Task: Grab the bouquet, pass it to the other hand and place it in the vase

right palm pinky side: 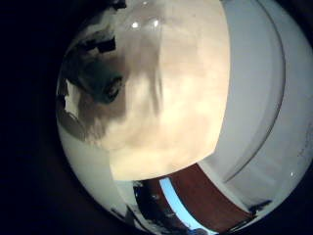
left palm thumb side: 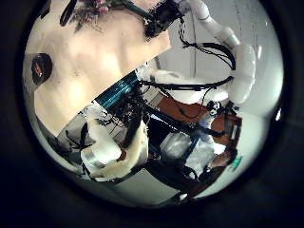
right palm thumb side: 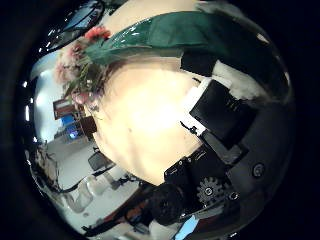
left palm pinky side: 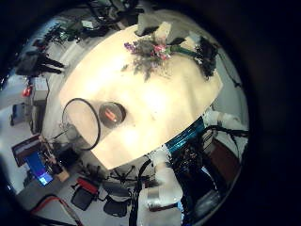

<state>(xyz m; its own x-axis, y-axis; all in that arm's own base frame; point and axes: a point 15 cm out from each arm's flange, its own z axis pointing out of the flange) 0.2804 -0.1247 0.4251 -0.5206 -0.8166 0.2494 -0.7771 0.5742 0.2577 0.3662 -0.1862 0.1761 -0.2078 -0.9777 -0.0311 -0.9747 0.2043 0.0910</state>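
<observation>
The bouquet (left palm pinky side: pixel 150 52) is held up above the pale table by my right hand, with pink flowers and green stems. My right hand (left palm pinky side: pixel 205 55) is closed round the stem end. In the right thumb side palm view the green stems (right palm thumb side: pixel 190 35) run close past the palm, the flowers (right palm thumb side: pixel 85 50) point away, and my fingers (right palm thumb side: pixel 215 105) are closed round the stems. The vase (left palm pinky side: pixel 112 114), clear with red in its dark round base, stands on the table away from the bouquet. My left hand (left palm pinky side: pixel 165 184) is high above the table and holds nothing.
The thin dark ring (left palm pinky side: pixel 83 122) near the table's edge is the rim of the vase. Clutter, chairs and equipment (left palm pinky side: pixel 38 155) surround the table on the floor. The right arm (left palm thumb side: pixel 228 57) reaches in over the table's rim.
</observation>
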